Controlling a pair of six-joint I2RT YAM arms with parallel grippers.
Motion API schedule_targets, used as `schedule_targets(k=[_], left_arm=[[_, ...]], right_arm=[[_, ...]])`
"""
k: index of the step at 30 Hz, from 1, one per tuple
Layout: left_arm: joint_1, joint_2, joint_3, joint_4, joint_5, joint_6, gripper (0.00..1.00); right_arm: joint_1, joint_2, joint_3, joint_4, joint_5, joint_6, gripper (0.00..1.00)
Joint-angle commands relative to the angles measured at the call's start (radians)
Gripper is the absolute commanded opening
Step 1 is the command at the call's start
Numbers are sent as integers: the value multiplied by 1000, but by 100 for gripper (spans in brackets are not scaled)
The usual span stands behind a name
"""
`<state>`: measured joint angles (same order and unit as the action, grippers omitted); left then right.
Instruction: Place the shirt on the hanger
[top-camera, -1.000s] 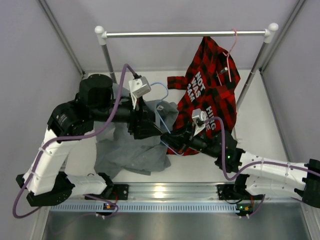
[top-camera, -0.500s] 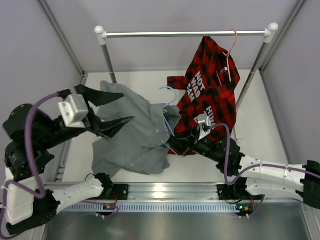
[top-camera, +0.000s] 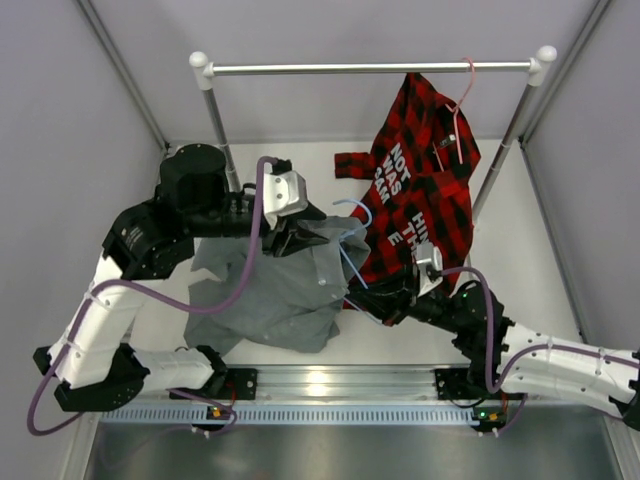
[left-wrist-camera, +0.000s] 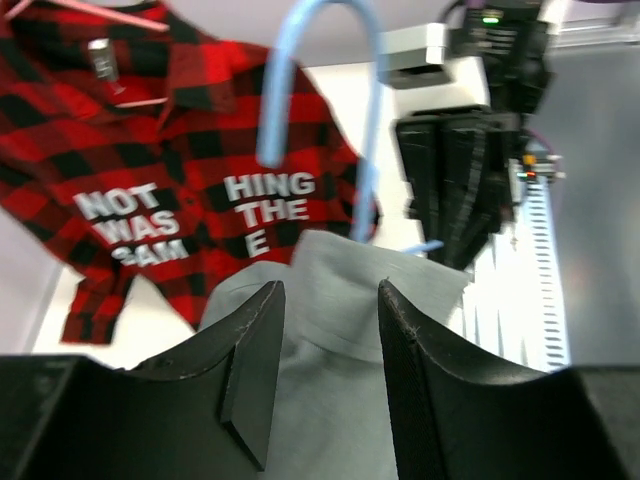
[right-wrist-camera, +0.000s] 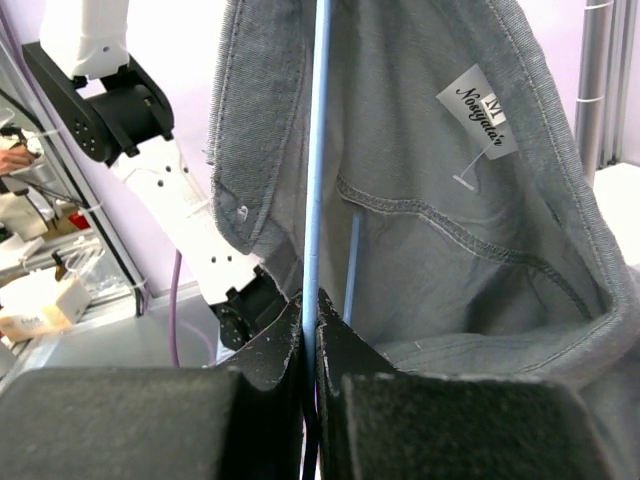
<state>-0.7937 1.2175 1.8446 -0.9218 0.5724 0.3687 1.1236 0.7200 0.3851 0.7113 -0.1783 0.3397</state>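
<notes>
The grey shirt (top-camera: 270, 290) hangs draped over the light-blue wire hanger (top-camera: 350, 265), whose hook stands up above the collar. My right gripper (top-camera: 388, 300) is shut on the hanger's wire (right-wrist-camera: 318, 150) and holds it upright inside the shirt (right-wrist-camera: 420, 180), where the label shows. My left gripper (top-camera: 318, 222) is at the collar. In the left wrist view its fingers (left-wrist-camera: 325, 290) stand apart over grey fabric (left-wrist-camera: 340, 380), with the blue hook (left-wrist-camera: 370, 150) just beyond. I cannot see any fabric pinched between them.
A red-and-black plaid shirt (top-camera: 420, 170) hangs on a pink hanger (top-camera: 465, 95) from the metal rail (top-camera: 370, 68) at the back right, close behind the grey shirt. The rail's posts (top-camera: 215, 120) stand at both sides. Walls enclose the table.
The left arm had swung out to the left with its gripper open and is now back at the shirt's collar. The right gripper has moved the hanger a little to the right.
</notes>
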Motion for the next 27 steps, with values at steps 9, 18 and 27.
schedule_targets(k=[9, 18, 27], left_arm=[[-1, -4, 30, -86, 279, 47, 47], [-1, 10, -21, -104, 265, 53, 49], [-1, 2, -42, -129, 331, 81, 38]], right_arm=[[5, -85, 54, -87, -58, -71, 0], [4, -106, 95, -147, -112, -99, 0], [5, -108, 159, -243, -170, -142, 0]])
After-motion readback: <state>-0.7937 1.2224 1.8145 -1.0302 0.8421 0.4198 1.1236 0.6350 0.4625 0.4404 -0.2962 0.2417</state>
